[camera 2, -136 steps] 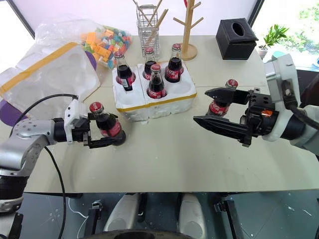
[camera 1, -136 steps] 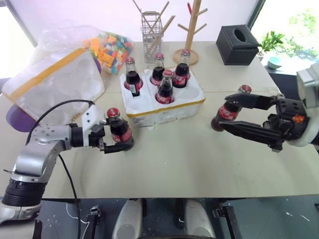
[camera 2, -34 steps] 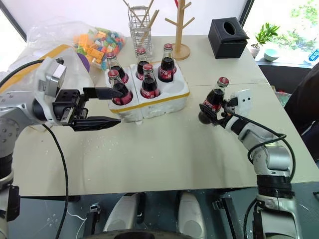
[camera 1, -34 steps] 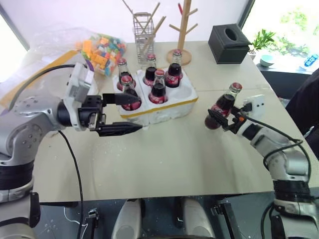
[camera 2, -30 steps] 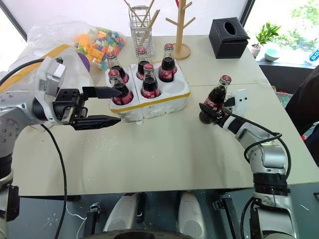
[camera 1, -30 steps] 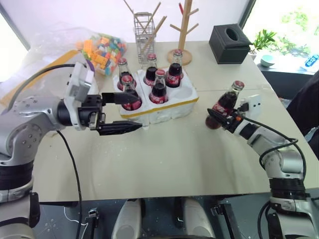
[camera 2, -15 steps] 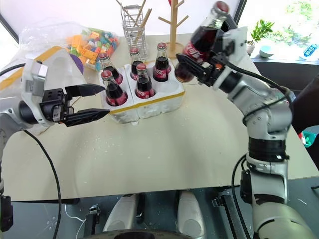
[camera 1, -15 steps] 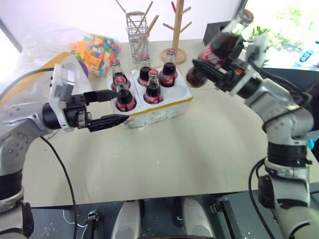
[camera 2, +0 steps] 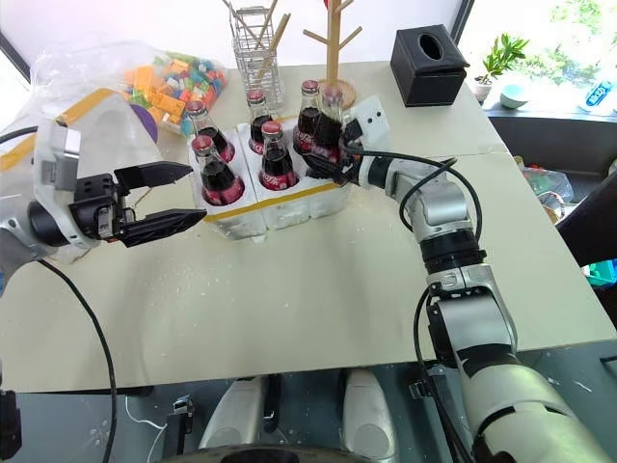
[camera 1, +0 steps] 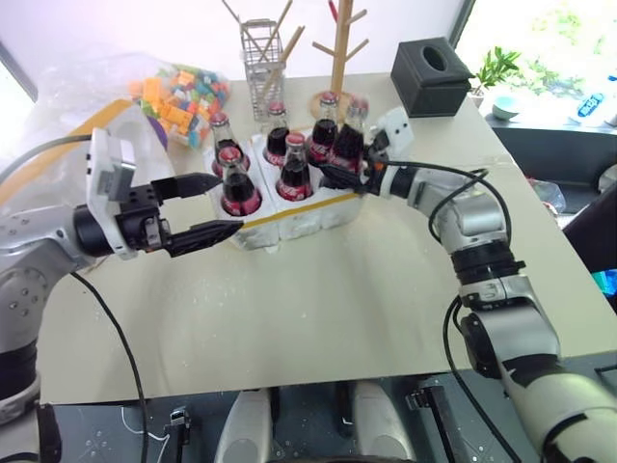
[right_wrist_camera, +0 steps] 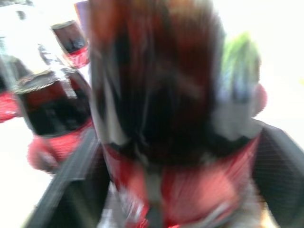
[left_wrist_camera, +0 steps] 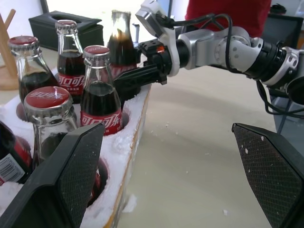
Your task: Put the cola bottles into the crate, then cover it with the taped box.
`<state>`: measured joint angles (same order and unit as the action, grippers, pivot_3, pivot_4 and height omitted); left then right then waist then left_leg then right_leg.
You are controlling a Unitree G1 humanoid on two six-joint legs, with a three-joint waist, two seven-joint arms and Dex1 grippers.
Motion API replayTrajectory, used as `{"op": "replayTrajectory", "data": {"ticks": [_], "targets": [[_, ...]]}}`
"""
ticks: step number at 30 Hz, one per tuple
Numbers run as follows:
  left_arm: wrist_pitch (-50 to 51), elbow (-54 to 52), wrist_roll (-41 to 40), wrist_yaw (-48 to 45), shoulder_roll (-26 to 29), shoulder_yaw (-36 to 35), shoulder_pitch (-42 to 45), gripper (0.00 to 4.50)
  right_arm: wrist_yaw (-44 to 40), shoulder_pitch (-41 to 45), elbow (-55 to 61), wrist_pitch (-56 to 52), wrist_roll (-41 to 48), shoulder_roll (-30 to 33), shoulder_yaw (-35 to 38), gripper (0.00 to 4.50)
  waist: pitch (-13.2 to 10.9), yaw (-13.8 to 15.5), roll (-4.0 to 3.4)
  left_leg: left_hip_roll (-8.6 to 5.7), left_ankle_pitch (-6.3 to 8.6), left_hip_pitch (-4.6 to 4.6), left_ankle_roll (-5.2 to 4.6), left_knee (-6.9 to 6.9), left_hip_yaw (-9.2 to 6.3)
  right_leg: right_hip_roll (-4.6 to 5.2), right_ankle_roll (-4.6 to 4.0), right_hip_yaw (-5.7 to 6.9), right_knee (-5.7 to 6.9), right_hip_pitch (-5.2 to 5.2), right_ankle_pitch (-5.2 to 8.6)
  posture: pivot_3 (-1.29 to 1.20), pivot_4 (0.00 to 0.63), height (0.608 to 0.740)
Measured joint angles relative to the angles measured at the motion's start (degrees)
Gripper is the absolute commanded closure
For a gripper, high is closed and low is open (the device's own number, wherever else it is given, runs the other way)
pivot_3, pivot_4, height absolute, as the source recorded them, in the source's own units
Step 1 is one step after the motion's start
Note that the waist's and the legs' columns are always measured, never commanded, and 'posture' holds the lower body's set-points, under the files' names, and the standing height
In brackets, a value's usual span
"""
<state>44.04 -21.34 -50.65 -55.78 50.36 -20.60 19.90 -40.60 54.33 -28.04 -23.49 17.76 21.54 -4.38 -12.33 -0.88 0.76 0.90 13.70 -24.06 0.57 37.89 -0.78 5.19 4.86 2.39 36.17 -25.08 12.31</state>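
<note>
My left gripper [camera 1: 207, 206] hangs nearest me above the beige table [camera 1: 318, 299], its two black fingers spread wide with nothing between them, pointing at the near left corner of the crate [camera 1: 289, 207]. The white styrofoam crate with yellow tape at its rim sits mid-table; five cola bottles [camera 1: 294, 172] with red caps stand upright in its wells. At the crate's near right well, my right gripper [camera 1: 339, 166] reaches in from the right, a black finger on each side of the sixth bottle [camera 2: 331, 118], which stands in or just over that well. Whether those fingers press the glass or have let go, I cannot tell. To the left lies the taped box [camera 2: 92, 121], white with yellow bands. Beyond the crate are a bag of coloured blocks [camera 1: 174, 92], a wire holder [camera 1: 262, 53], a wooden tree stand [camera 1: 339, 48] and a black tissue box [camera 1: 431, 72].
</note>
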Motion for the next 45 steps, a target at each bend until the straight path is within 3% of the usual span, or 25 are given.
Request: {"op": "replayTrajectory", "data": {"ticks": [5,12,16,20,22,25,28,32,38,45], "targets": [[0.26,0.18,-0.08,-2.94,4.88,-4.68,-4.49,0.00,-2.89,-2.44,7.05,-2.82,0.58,2.45,0.65,0.08,-0.01,0.07,-0.01,0.02,0.00,-0.04,0.00,-0.04,0.01,-0.02,-0.01,-0.01,-0.02,-0.07,0.00,0.00,0.150,0.740],[-1.22,6.54,7.08,-12.45,16.47,-20.78,-18.37,0.00,-10.68,-8.75,26.76,-15.29,9.42,18.76,9.30,0.08,-0.01,0.18,-0.02,0.05,0.01,-0.21,0.01,-0.07,0.11,-0.01,-0.25,-0.01,-0.11,-0.27,0.14,0.00,0.150,0.740],[-6.45,16.60,17.12,-17.79,22.33,-28.69,-23.97,0.00,-15.45,-11.66,33.81,-24.27,16.94,27.39,14.47,0.08,-0.01,0.08,-0.02,0.11,0.02,-0.13,0.02,-0.13,0.22,-0.02,-0.32,-0.02,-0.13,-0.31,0.14,0.00,0.150,0.740],[-17.19,39.21,28.58,-23.70,32.74,-30.42,-25.37,0.00,-18.12,-11.48,41.23,-30.71,27.56,29.65,20.16,0.08,-0.01,-0.21,-0.03,0.28,0.02,0.05,0.02,-0.35,0.48,-0.08,-0.44,-0.11,-0.17,-0.37,0.09,0.00,0.150,0.740],[-24.76,50.22,32.07,-25.06,36.22,-25.77,-22.92,0.00,-18.88,-11.09,43.07,-31.78,31.07,29.74,21.12,0.08,-0.01,-0.10,-0.03,0.34,0.03,0.13,0.04,-0.52,0.58,-0.07,-0.49,-0.12,-0.26,-0.38,0.08,0.00,0.150,0.740],[-33.59,63.23,36.45,-24.32,38.08,-12.91,-13.10,0.00,-18.22,-11.15,43.37,-31.75,32.01,29.58,20.74,0.08,0.00,0.26,-0.02,0.39,0.03,0.14,0.04,-0.62,0.64,-0.09,-0.53,-0.13,-0.29,-0.41,0.08,0.00,0.150,0.740],[-38.25,71.76,41.53,-23.80,36.48,0.50,2.72,0.00,-16.97,-11.50,42.95,-31.29,32.00,29.24,19.98,0.08,0.04,0.59,0.07,0.39,0.02,-0.04,0.04,-0.59,0.64,-0.15,-0.49,-0.13,-0.27,-0.49,0.05,0.00,0.150,0.740],[-41.10,80.95,50.59,-23.81,30.04,13.63,23.77,0.00,-15.12,-12.33,43.53,-31.20,32.62,29.08,20.19,0.08,0.05,1.27,0.10,0.37,0.00,-0.06,0.02,-0.48,0.70,-0.19,-0.22,-0.13,-0.13,-0.48,-0.10,0.00,0.150,0.740],[-42.12,90.94,60.43,-23.75,25.03,23.89,37.65,0.00,-11.98,-13.70,45.45,-31.42,33.65,29.63,21.21,0.08,0.10,1.33,0.20,0.40,0.00,-0.05,0.02,-0.38,0.69,-0.19,-0.21,-0.13,-0.07,-0.47,-0.11,0.00,0.150,0.740],[-42.14,95.63,66.00,-21.64,21.27,27.97,43.25,0.00,-7.79,-15.90,49.47,-33.39,37.42,31.27,24.53,0.08,0.11,1.49,0.26,0.43,0.00,-0.07,0.01,-0.36,0.66,-0.20,-0.21,-0.13,-0.08,-0.48,-0.10,0.00,0.150,0.740]]}}
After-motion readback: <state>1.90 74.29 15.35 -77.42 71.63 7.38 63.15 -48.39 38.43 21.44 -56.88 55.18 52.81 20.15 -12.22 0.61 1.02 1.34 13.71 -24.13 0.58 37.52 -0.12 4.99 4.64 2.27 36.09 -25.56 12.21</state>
